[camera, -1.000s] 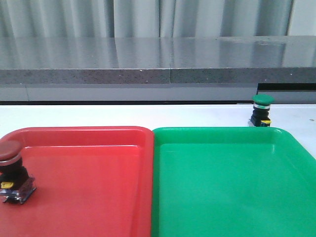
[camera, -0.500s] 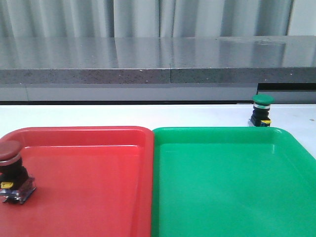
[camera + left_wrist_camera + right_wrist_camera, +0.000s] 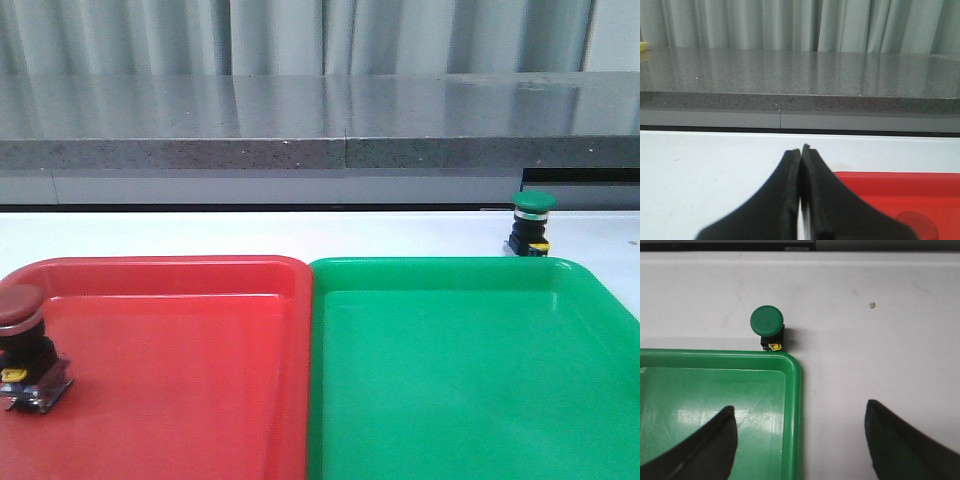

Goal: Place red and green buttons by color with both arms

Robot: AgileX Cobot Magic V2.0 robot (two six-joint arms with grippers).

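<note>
Front: red button upright at left edge inside red tray; green button on table behind green tray. Left wrist: left gripper fingers pressed together, empty. Right wrist: right gripper spread wide; green button just outside tray corner.

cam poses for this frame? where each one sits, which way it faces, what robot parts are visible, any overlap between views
Front: low behind the trays, facing forward over red tray and green tray; no robot parts.
Left wrist: low, roughly level, facing the counter; left gripper shut.
Right wrist: high, looking down at the green button on the table beyond the tray corner; right gripper open.
Shared: front and right wrist both show the green button; the red button sits in the red tray.
</note>
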